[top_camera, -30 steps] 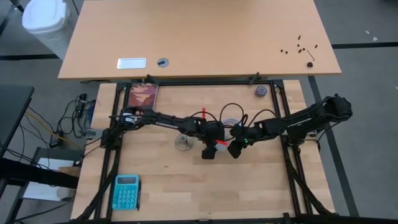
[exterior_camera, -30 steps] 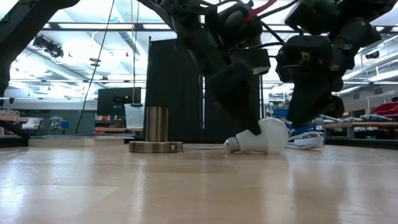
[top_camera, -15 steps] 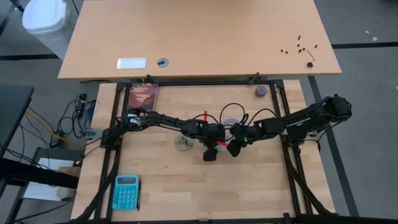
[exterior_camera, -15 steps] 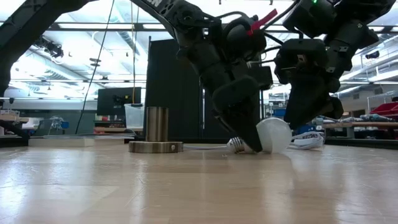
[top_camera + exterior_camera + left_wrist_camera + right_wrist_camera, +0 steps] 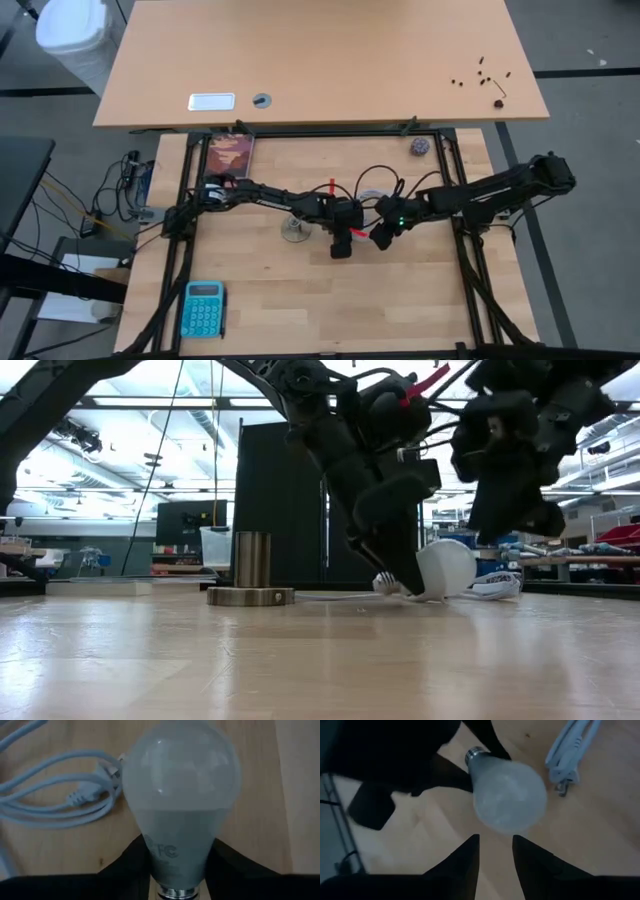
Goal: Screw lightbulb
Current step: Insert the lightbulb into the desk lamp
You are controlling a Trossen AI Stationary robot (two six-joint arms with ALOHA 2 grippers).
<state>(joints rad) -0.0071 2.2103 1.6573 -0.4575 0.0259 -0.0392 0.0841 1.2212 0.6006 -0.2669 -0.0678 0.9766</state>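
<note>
- Gripping the lightbulb (image 5: 181, 800) near its base, my left gripper (image 5: 179, 865) is clamped tight, mid-table.
- Right gripper (image 5: 495, 857) hovers, fingers parted, empty.
- I'd lift gently, keeping it level.

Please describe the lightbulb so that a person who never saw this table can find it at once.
Look at the middle of the wooden table, where the two dark arms meet. The lightbulb lies there, its narrow neck pinched by the left gripper, with a coiled white cord behind it. It is the only white, pear-shaped thing there.
</note>
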